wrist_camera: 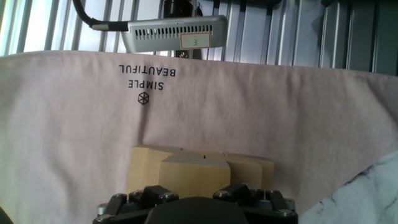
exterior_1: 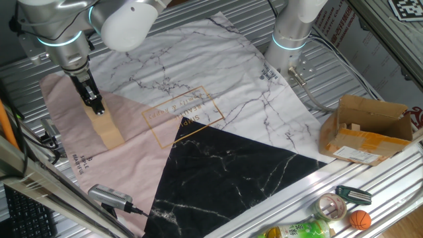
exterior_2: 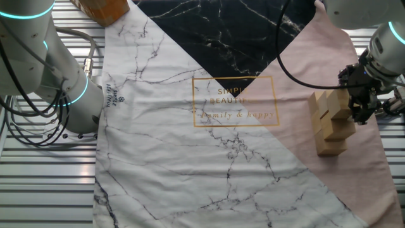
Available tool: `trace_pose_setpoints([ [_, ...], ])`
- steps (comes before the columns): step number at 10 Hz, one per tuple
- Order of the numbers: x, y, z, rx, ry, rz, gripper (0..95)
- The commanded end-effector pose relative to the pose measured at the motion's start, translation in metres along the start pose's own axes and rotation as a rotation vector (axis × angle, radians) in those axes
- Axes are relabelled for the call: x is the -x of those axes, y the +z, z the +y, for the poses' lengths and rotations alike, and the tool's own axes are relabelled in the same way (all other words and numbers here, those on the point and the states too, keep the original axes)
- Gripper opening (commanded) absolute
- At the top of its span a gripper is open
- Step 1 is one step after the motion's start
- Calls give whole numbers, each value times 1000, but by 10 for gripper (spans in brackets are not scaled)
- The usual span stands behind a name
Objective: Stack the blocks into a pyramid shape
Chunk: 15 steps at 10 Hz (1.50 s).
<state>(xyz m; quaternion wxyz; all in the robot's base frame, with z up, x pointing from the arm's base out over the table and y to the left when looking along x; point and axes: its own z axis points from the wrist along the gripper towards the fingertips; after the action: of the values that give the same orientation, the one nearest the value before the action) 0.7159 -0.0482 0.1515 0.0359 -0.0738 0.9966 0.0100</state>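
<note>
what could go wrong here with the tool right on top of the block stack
1. The tool sits against the upper blocks; any sideways drift could knock the stack over.
2. The upper block looks offset from those below, so it may slip once let go.
3. The pink cloth under the stack could shift or wrinkle if dragged.

The cloth carried a gold frame reading "SIMPLE BEAUTIFUL" and "family & happy". "SIMPLE BEAUTIFUL" was also printed, upside down in the hand view, near its pink edge. A grey device beyond that edge bore a "3" label.
</note>
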Motion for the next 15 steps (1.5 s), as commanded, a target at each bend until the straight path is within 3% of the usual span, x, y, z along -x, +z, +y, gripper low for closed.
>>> trace_pose_setpoints([
  [1, 0, -3, 0, -3, 2, 3, 760],
  [7, 8, -32, 10, -6, 22, 18, 760],
  [11, 6, -51, 29, -33, 53, 22, 760],
  [13, -1, -58, 40, -48, 78, 19, 380],
  [14, -5, -61, 46, -48, 92, 15, 380],
  [15, -11, -64, 57, -52, 117, 10, 190],
])
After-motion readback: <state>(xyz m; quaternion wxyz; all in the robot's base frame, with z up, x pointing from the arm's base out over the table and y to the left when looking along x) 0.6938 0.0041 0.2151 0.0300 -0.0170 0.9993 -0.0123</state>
